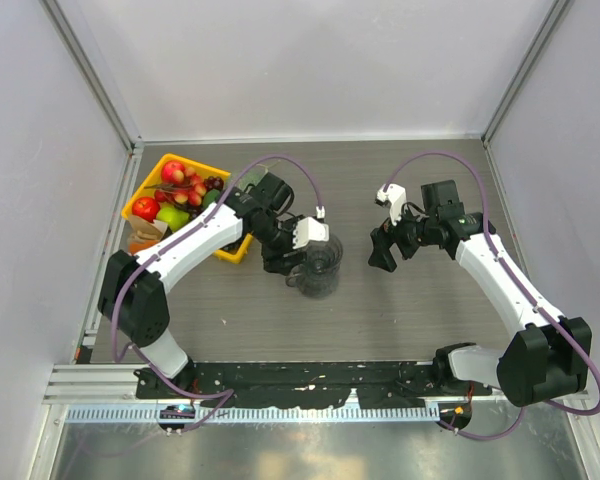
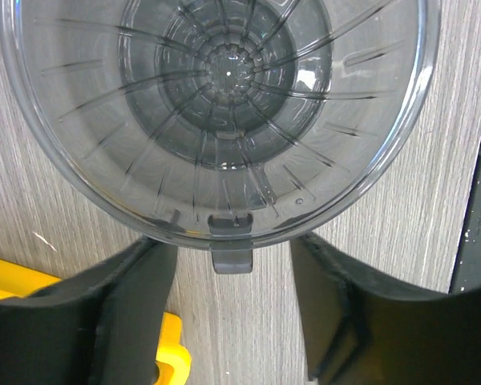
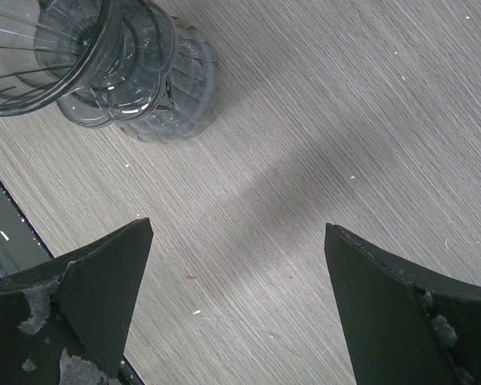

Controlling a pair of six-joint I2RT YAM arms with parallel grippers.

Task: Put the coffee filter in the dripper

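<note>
The dripper [image 1: 318, 268] is a clear ribbed glass vessel standing upright near the table's middle, and the coffee filter sits in its top. My left gripper [image 1: 283, 262] hangs just left of it, open. Its fingers stand on either side of the small grey handle tab [image 2: 231, 258] with a gap on each side, midpoint at my left gripper [image 2: 232, 253]. My right gripper [image 1: 383, 252] is open over bare table to the dripper's right, with nothing between its fingers [image 3: 104, 305]. The right wrist view shows the dripper [image 3: 104, 64] at upper left. The coffee filter is the clear ribbed cone on the dripper.
A yellow fruit tray [image 1: 145, 190] with fruit sits at the back left, its corner [image 2: 172, 353] close behind my left fingers. An orange-brown carton [image 1: 143, 240] lies by the tray. A black rail [image 1: 300, 375] runs along the near edge.
</note>
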